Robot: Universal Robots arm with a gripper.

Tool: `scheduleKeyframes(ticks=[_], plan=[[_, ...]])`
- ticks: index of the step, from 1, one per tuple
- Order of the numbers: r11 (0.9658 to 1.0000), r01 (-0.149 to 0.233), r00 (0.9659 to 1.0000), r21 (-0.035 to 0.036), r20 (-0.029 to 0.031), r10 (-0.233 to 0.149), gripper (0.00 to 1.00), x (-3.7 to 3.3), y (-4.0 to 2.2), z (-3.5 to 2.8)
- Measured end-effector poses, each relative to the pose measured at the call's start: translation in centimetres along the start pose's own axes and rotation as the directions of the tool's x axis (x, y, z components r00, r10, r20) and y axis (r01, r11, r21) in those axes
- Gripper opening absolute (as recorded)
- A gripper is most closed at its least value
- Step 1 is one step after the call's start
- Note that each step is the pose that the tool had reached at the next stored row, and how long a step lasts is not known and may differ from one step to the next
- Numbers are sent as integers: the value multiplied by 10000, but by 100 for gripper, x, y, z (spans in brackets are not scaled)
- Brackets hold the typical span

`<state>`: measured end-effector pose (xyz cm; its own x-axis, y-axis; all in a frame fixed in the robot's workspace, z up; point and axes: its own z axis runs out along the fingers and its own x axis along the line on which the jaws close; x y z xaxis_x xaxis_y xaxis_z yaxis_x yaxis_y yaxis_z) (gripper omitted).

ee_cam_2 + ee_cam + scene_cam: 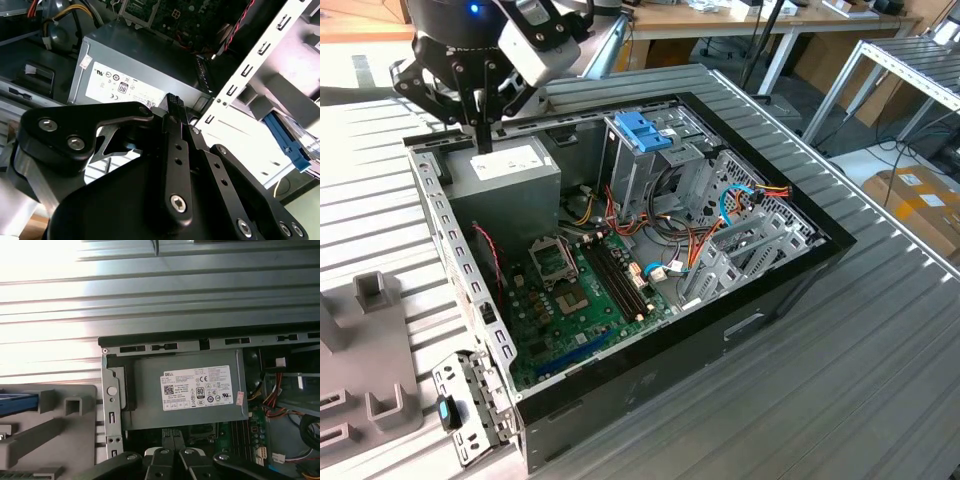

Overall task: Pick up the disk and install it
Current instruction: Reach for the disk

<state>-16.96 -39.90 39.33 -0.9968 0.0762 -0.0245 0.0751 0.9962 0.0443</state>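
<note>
My gripper [480, 143] hangs shut and empty over the back left corner of the open computer case [790, 285], just above the grey power-supply box [510, 180]. In both wrist views its black fingers [173, 107] are pressed together, tips pointing at the box's white sticker [196, 387]. A part of the disk shows as a blue side rail [286, 139] with a silver-grey edge. It lies on the grey fixture [60, 425] outside the case, where the rail [17, 402] shows again. The gripper is well apart from it.
Inside the case are the green motherboard [575, 300], cable bundles [720, 215] and a metal drive cage with a blue handle [644, 131]. The case's perforated side wall [455, 260] stands between the gripper and the fixture [370, 345]. The ribbed metal table [850, 380] stretches around.
</note>
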Motion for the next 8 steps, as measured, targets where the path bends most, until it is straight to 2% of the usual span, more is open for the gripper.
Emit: scheduleKeyframes(ticks=[8], plan=[[10000,0,10000,0,0,0,11,55,-4,-2]])
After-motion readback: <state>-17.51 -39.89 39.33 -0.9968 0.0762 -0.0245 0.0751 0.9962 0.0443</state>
